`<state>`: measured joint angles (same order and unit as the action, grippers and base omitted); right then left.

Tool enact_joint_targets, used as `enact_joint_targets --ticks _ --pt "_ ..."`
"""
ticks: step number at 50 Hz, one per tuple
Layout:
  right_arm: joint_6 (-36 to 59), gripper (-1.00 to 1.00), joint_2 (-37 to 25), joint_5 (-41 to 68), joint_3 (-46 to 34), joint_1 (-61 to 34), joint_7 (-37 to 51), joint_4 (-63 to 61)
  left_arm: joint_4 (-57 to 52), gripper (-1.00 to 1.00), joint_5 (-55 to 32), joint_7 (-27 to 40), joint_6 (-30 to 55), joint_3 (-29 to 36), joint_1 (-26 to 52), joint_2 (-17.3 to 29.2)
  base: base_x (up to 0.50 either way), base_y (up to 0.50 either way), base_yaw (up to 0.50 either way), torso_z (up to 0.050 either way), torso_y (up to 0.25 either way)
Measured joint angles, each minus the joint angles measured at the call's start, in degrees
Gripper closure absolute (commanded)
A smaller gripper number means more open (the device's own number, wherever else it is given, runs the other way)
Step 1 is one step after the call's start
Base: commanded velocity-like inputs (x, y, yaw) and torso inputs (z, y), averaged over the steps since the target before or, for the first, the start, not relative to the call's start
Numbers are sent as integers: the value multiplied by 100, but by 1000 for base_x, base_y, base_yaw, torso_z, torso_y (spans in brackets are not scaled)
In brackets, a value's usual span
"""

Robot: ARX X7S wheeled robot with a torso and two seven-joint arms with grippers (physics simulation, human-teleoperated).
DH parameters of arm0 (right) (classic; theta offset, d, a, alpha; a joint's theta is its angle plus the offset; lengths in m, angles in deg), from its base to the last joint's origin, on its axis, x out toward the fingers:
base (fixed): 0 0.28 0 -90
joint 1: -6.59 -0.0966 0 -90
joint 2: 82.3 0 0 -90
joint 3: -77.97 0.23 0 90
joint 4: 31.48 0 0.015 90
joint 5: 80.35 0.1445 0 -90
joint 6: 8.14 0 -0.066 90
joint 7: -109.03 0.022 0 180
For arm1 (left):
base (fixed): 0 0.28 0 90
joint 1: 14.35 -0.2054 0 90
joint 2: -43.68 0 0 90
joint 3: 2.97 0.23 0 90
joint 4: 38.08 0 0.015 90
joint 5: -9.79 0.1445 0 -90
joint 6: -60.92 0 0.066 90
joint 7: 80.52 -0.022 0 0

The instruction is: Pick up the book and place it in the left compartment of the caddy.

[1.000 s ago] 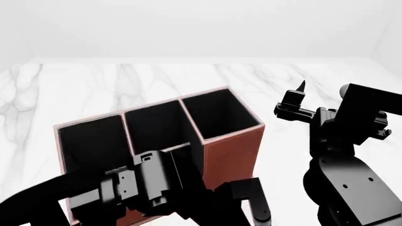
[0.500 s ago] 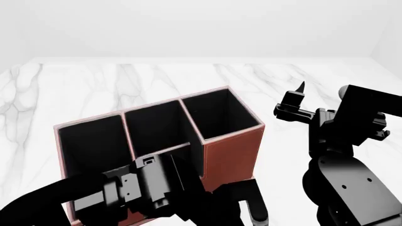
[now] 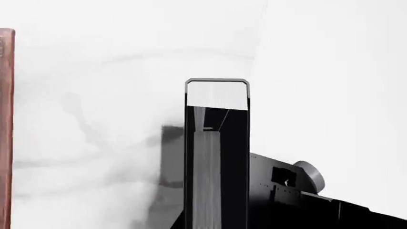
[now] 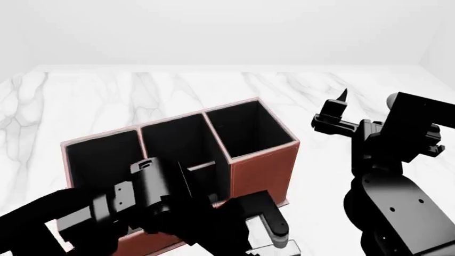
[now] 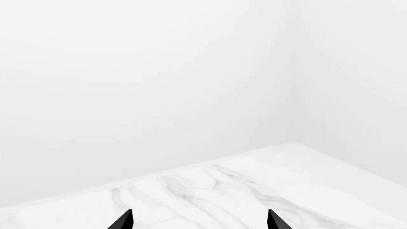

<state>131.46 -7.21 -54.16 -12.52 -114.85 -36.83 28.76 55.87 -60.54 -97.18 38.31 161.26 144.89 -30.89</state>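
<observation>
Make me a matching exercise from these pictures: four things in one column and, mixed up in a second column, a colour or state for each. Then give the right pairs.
Things:
1. book
2. caddy
3. right gripper
4. table

Descriptions:
a. reddish-brown outside, black inside
b. white marble with grey veins
c. dark covers, white page edges
d. jaws apart, holding nothing

Pairs: 1-c, 2-a, 3-d, 4-b

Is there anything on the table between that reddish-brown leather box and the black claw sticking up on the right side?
No. In the head view, only bare white marble table separates the reddish-brown caddy from the right gripper.
</observation>
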Motion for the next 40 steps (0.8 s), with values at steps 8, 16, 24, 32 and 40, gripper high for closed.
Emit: enact_joint_targets --ticks 8,16,24,32,40 --pt "-22 -100 -8 4 -16 -9 21 8 -728 100 -1598 1565 703 -410 283 655 0 0 0 0 1" --pt "-35 -100 -14 9 -39 -10 46 14 -1334 100 -3484 3034 888 -582 997 1318 0 0 0 0 1" --pt "-26 -100 -29 17 -60 -32 69 22 -1643 100 -5292 4203 688 -598 2098 1931 0 0 0 0 1" --pt "-15 -100 -31 25 -83 -64 103 31 -1315 100 -6695 5057 532 -461 3377 2309 0 0 0 0 0" --pt "-17 -100 -34 33 -91 -85 135 40 -867 100 -7722 5880 314 -95 4405 2561 0 0 0 0 1"
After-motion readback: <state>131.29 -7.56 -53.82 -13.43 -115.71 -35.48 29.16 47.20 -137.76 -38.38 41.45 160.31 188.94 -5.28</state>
